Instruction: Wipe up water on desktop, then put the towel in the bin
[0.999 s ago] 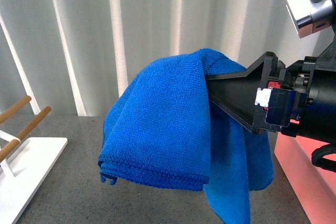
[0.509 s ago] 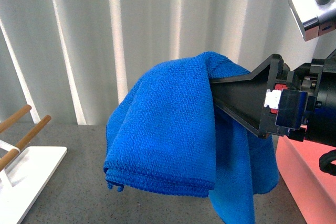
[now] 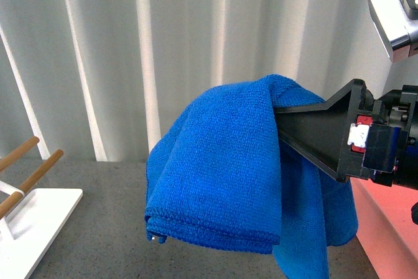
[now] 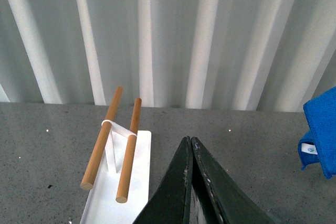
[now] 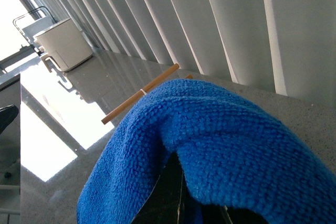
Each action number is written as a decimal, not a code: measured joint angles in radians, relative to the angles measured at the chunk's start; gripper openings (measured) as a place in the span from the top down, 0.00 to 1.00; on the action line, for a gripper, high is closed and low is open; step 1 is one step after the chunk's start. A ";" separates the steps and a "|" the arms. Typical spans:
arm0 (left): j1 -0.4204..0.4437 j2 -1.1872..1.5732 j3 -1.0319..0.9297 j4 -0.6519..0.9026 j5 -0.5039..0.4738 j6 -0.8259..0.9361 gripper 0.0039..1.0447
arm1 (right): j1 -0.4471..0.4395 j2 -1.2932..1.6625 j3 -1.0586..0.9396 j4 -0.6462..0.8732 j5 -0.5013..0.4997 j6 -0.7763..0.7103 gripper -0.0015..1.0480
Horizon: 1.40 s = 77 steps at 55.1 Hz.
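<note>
My right gripper (image 3: 279, 110) is shut on the blue towel (image 3: 222, 168), which hangs draped over its black fingers well above the dark grey desktop (image 3: 98, 240). In the right wrist view the towel (image 5: 220, 150) covers the closed fingertips. A corner of the towel (image 4: 320, 129) shows at the edge of the left wrist view. The salmon-pink bin (image 3: 392, 227) lies under the right arm at the far right. My left gripper (image 4: 190, 140) is shut with nothing in it, held over the desktop (image 4: 252, 150). No water is visible on the desktop.
A white rack base (image 3: 29, 227) with wooden rods (image 3: 32, 164) stands at the left; the same rack base (image 4: 118, 192) and rods (image 4: 105, 135) sit beside the left gripper. White corrugated wall panels (image 3: 163, 44) close off the back. A white appliance (image 5: 63, 43) stands far off.
The right gripper has carried the towel to the right, closer to the bin. The rack has not moved.
</note>
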 joint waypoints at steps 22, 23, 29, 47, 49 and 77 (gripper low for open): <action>0.000 -0.109 0.000 -0.109 0.000 0.000 0.97 | 0.013 0.000 -0.010 -0.003 0.003 -0.007 0.96; 0.000 -0.113 0.000 -0.113 0.000 0.000 0.97 | 0.013 0.000 -0.010 -0.003 0.003 -0.007 0.96; 0.000 -0.217 0.000 -0.251 0.002 0.000 0.97 | 0.015 0.005 -0.010 0.006 0.002 -0.004 0.96; 0.000 -0.288 0.000 -0.295 0.002 -0.001 0.96 | 0.027 0.037 -0.014 -0.030 0.062 -0.018 0.96; 0.000 -0.288 0.000 -0.295 0.001 0.000 0.91 | 0.037 0.047 -0.003 -0.083 0.108 -0.039 0.96; 0.000 -0.288 0.000 -0.295 0.002 0.002 0.05 | 0.145 0.576 0.392 -0.760 0.661 -0.297 0.96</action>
